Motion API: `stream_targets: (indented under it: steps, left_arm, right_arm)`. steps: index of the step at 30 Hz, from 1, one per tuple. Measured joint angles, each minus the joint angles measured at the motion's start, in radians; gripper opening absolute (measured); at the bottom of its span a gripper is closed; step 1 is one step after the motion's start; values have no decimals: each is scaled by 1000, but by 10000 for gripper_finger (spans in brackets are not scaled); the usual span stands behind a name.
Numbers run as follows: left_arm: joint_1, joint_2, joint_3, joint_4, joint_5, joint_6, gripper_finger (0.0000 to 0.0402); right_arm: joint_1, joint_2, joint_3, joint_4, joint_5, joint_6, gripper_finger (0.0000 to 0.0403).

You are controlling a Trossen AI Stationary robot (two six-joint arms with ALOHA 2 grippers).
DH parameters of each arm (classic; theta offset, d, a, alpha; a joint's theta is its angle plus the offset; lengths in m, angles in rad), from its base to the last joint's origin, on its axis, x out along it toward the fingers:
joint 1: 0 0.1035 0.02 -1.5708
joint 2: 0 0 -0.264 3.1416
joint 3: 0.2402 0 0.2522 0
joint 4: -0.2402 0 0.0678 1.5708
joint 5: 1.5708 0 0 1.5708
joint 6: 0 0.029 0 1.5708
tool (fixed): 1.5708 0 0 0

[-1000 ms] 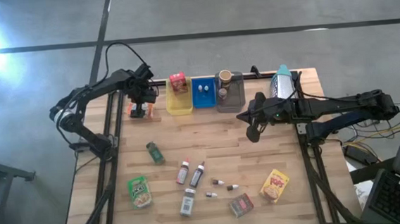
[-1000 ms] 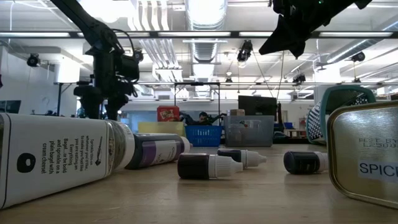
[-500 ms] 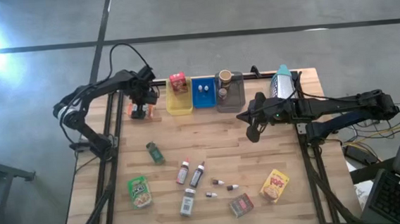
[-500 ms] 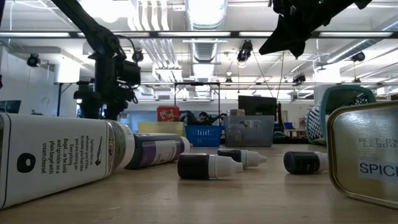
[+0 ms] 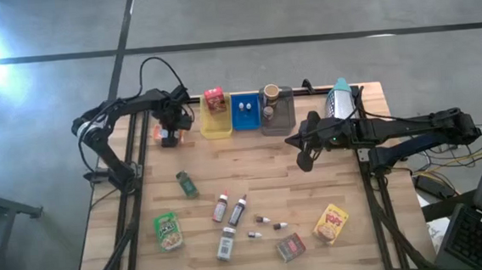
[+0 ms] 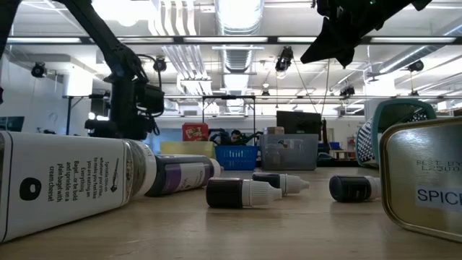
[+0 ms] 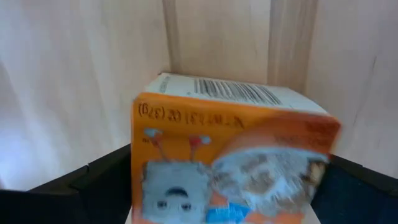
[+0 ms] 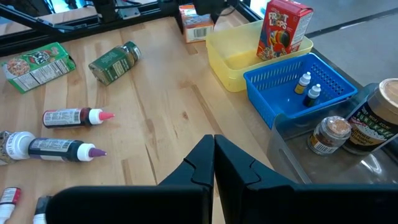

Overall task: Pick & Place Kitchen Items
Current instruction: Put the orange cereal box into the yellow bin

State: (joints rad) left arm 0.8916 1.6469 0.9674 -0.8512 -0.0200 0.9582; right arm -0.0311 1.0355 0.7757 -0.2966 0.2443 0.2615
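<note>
An orange snack box [image 7: 230,149] lies flat on the table near its far left corner, beside the yellow tray [image 5: 216,126]. My left gripper [image 5: 169,125] points down over it, open, with one finger on each side of the box [image 5: 164,135]; the fingers stand apart from it. My right gripper [image 5: 304,159] hangs shut above the table's right middle with nothing in it [image 8: 214,163]. A red box [image 8: 285,28] stands in the yellow tray. Two vials [image 8: 309,87] stand in the blue tray [image 5: 245,113], and jars [image 8: 367,118] in the grey tray [image 5: 278,115].
Lying on the near half are a green jar [image 5: 187,185], a green box [image 5: 169,230], two slim bottles [image 5: 229,209], a white bottle [image 5: 226,243], small vials [image 5: 268,223], a tin [image 5: 290,247] and a yellow pouch [image 5: 331,223]. A metal grater with a teal handle stands far right.
My left gripper has come down toward the orange box and stayed open, pointing down. The box has not moved.
</note>
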Motion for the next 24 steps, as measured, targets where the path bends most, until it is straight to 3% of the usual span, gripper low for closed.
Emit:
stream_targets:
  steps: [18, 24]
  left_arm:
    - [-10, -45, -33, 15, 42, 22, 399]
    - [-16, -47, -40, 32, 5, 17, 391]
  right_arm:
    - [0, 0, 0, 0, 0, 0, 8]
    - [0, 0, 0, 0, 0, 0, 8]
